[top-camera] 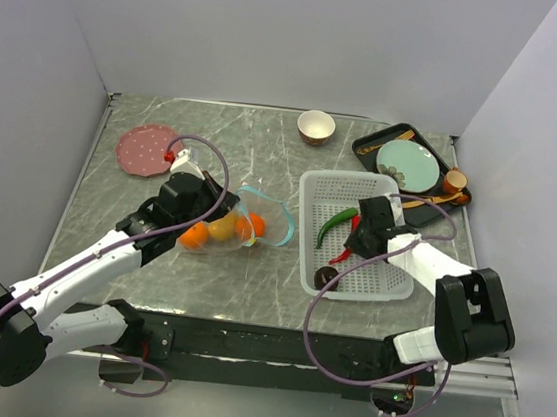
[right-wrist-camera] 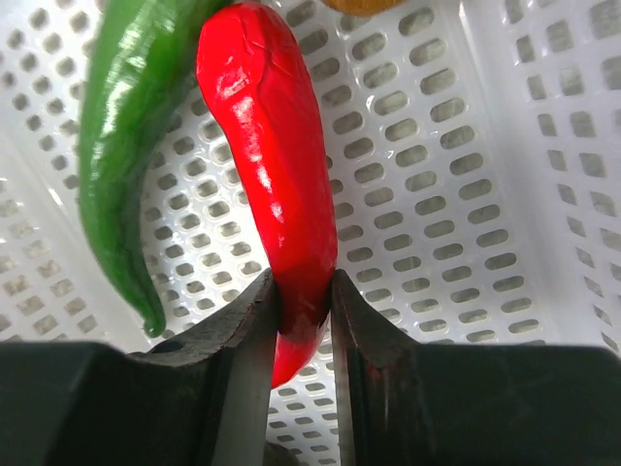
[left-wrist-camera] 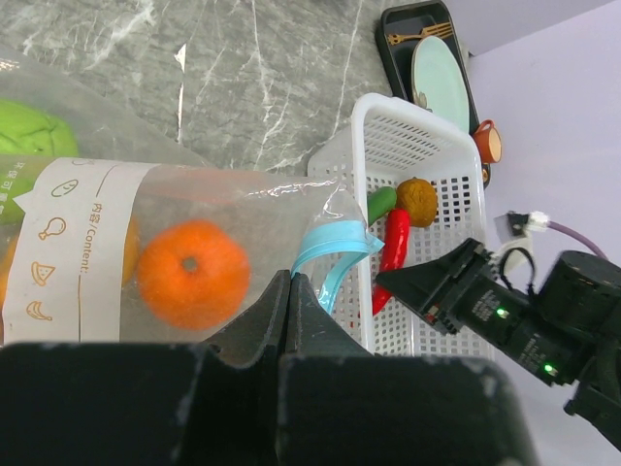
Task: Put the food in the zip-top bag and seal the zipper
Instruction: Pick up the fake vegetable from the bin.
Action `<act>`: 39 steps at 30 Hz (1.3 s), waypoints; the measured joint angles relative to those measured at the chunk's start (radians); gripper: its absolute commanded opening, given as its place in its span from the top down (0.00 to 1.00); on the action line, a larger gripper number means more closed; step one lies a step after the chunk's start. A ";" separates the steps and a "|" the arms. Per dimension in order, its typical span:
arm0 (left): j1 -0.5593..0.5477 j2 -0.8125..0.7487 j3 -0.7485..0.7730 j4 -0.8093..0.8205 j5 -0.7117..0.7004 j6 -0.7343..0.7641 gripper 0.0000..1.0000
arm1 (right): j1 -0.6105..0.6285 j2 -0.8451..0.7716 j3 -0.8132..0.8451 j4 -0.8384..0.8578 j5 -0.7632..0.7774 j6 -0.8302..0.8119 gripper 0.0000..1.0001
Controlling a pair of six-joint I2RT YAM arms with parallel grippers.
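The right gripper [right-wrist-camera: 303, 291] is down inside the white basket [right-wrist-camera: 466, 194], its 2 fingers clamped on the lower end of the red chili [right-wrist-camera: 272, 175]. The chili's thicker body stretches away ahead of the fingertips. Just left of that gripper's fingers, touching the red one along its upper part, lies the green chili [right-wrist-camera: 126, 146]. From the left wrist view, the brown kiwi [left-wrist-camera: 418, 201] sits in the same basket, beyond the chilies from the right gripper.

The left gripper [left-wrist-camera: 289, 291] has its fingers pressed tight together, pinching the clear film of the zip-top bag [left-wrist-camera: 223, 204] near its mouth. Right at those fingertips, slightly to the right, the teal zipper [left-wrist-camera: 330, 252] curls up in a loop, unsealed. Just left of the tips, inside the bag, sits 1 orange [left-wrist-camera: 192, 274], beside the white label [left-wrist-camera: 58, 252]. Farther left and higher there is a green round fruit [left-wrist-camera: 29, 131], though I cannot tell whether it is inside the plastic. The basket stands near, ahead and right of the left gripper.
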State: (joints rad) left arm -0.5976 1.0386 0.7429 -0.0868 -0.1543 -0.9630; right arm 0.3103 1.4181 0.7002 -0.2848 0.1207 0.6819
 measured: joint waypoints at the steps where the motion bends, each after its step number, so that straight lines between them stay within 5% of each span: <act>1: 0.000 0.000 0.000 0.000 0.000 0.000 0.99 | 0.000 -0.016 0.000 -0.002 0.003 0.000 0.75; 10: 0.000 0.000 0.000 0.001 0.011 0.000 0.99 | 0.002 -0.221 0.001 -0.004 0.025 -0.029 0.77; 39: 0.000 0.019 0.000 0.017 0.065 0.008 0.99 | 0.273 -0.208 0.172 -0.032 -0.277 -0.263 0.74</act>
State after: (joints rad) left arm -0.5976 1.0573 0.7429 -0.0696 -0.0895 -0.9546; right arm 0.5831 1.2102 0.8719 -0.3172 -0.1562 0.4191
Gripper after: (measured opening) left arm 0.015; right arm 0.316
